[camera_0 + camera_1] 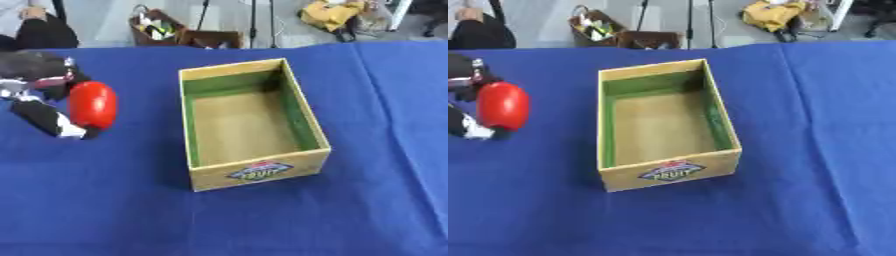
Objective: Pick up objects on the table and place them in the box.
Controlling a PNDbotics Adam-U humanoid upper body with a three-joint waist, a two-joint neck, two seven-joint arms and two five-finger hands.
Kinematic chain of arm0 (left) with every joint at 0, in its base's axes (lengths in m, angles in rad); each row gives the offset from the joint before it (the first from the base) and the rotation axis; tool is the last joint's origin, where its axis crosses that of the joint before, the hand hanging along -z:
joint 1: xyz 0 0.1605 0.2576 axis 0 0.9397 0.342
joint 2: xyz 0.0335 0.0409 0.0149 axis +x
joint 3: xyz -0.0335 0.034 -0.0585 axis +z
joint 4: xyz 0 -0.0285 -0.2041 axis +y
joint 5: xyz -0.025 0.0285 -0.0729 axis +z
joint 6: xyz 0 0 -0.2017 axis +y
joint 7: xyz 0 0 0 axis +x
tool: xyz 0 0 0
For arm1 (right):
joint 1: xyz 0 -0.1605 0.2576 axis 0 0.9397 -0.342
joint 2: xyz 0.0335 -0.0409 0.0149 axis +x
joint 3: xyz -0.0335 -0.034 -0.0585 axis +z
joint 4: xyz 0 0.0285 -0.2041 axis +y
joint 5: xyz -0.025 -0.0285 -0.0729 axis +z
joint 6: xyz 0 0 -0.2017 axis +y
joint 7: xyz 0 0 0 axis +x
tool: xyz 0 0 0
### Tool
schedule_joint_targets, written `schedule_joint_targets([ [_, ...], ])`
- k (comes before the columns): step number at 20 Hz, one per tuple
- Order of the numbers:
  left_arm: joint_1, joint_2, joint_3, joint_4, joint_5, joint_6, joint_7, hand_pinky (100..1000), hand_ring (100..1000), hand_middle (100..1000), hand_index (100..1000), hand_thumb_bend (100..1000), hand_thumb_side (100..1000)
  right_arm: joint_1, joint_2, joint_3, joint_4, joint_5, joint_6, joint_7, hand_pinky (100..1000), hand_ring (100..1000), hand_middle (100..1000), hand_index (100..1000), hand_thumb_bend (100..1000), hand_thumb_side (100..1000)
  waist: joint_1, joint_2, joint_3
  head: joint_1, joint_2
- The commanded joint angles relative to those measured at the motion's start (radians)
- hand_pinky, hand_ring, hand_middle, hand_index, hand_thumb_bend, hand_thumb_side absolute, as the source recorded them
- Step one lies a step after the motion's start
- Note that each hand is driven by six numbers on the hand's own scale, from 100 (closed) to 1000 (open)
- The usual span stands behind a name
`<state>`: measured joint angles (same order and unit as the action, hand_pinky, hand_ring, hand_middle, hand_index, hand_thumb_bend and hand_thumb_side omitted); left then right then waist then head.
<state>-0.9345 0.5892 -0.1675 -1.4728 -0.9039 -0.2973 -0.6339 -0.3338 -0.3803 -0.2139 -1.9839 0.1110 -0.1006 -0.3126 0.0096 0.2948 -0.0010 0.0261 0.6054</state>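
An open cardboard box [258, 172] with a green inner lining stands in the middle of the blue table; nothing shows inside it. At the left, my left hand [39, 117] holds a smooth red oval object [93, 104], with the fingers curled round it from the left side. The red object hangs left of the box, about level with the box's far half. It is also in the right eye view as the red object [503, 105]. My right hand is in neither view.
The blue cloth [367, 200] covers the whole table. Beyond the far edge sit a brown basket [157, 27] with items, a yellow bundle [331, 12] on the floor and stand legs.
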Motion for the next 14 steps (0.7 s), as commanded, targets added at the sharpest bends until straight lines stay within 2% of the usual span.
schedule_joint_targets([
  [1, -0.082, -0.133, 0.006, -0.017, -0.085, 0.005, 0.030, 100, 289, 251, 496, 100, 677, -0.007, -0.009, 0.001, -0.016, -0.012, -0.002, 0.004, 695, 707, 627, 753, 100, 827, -0.004, -0.025, -0.004, 0.009, 0.002],
  [7, -0.188, -0.385, -0.038, 0.085, -0.370, -0.012, 0.107, 100, 312, 265, 503, 100, 657, -0.020, 0.004, 0.013, -0.016, -0.024, -0.004, 0.017, 696, 708, 627, 753, 100, 825, -0.007, -0.022, -0.031, 0.024, -0.008],
  [11, -0.200, -0.480, -0.079, 0.209, -0.536, -0.046, 0.146, 100, 335, 278, 510, 100, 663, -0.028, 0.008, 0.018, -0.016, -0.031, -0.006, 0.025, 696, 708, 627, 754, 100, 822, -0.001, -0.019, -0.050, 0.036, -0.008],
  [14, -0.188, -0.519, -0.087, 0.289, -0.611, -0.058, 0.172, 100, 340, 281, 511, 100, 664, -0.029, 0.009, 0.019, -0.016, -0.033, -0.005, 0.027, 696, 709, 627, 754, 100, 819, 0.005, -0.017, -0.057, 0.033, -0.008],
])
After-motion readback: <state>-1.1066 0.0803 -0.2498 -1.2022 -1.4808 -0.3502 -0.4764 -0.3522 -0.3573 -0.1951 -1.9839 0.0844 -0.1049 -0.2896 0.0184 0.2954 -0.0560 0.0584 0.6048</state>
